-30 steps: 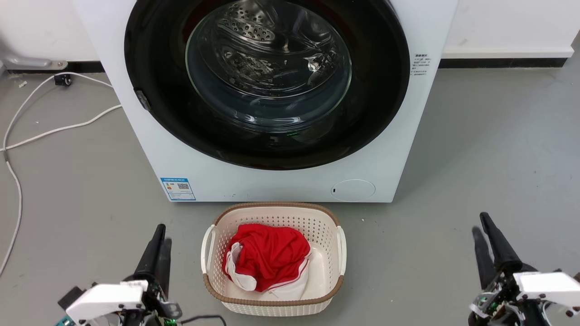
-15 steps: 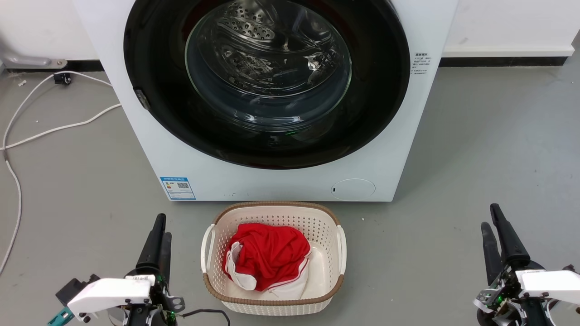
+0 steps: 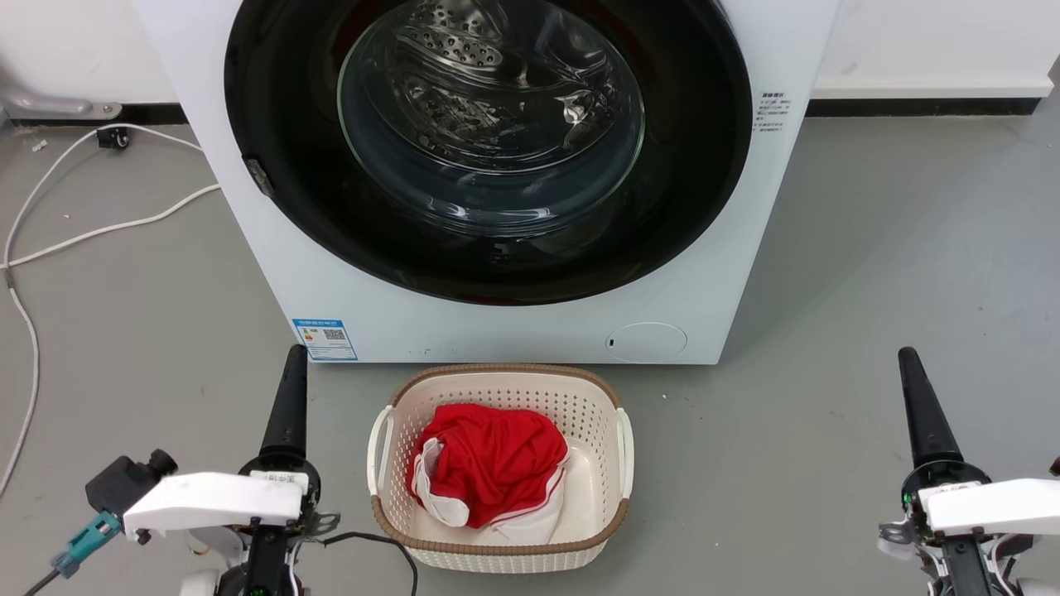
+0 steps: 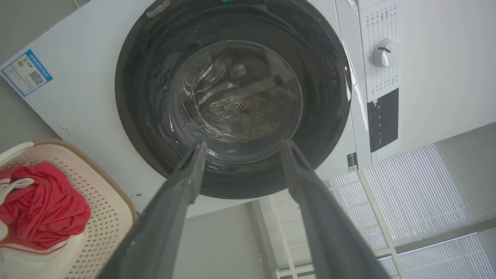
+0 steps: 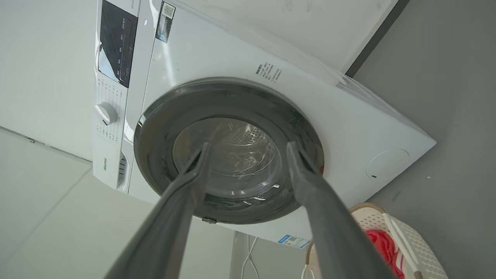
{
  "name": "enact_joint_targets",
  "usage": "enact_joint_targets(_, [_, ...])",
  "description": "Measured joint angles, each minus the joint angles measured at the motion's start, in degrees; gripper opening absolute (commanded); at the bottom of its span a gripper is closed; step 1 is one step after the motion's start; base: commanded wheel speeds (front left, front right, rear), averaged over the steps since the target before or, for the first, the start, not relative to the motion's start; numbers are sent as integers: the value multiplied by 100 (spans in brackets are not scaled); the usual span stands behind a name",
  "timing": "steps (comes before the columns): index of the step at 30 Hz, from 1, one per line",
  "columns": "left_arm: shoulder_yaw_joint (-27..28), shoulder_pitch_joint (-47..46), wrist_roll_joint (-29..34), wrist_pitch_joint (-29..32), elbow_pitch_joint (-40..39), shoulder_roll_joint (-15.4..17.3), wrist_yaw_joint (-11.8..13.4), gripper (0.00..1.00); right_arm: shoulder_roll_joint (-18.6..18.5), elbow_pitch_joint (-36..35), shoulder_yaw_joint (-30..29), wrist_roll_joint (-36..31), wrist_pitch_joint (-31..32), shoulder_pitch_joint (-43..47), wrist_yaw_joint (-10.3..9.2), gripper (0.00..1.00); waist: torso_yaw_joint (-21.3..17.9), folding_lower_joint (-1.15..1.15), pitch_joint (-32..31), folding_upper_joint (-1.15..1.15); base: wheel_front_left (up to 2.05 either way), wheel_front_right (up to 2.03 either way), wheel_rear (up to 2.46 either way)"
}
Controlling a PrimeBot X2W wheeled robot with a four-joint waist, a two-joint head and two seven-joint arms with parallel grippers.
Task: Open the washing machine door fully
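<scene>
Glossy black door looks heavy, stiff, slick; I'd pull at the tab on its rim. Left gripper and right gripper gape, empty.

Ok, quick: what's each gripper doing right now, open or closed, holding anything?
Left gripper: open, holding nothing.
Right gripper: open, holding nothing.

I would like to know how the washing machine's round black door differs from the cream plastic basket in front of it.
The round glossy black door stands upright, shut against the white washing machine; the cream perforated plastic basket sits open-topped on the grey floor. The door shows a steel drum through its glass window; the basket holds red-and-white cloth. Both are rounded.
</scene>
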Motion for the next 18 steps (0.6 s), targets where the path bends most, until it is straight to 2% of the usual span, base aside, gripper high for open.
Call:
enact_joint_targets(13, [-203,-53,1639,-254,-201,-1,85,100,2,-287,221,-2159,-252,159,0,100,-13,1,27,0,0,0,0])
enact_joint_targets(18, [-320,-55,2524,-403,-204,0,178,100,3,-374,272,-3049,-305,210,0,100,-17,1,24,0,0,0,0])
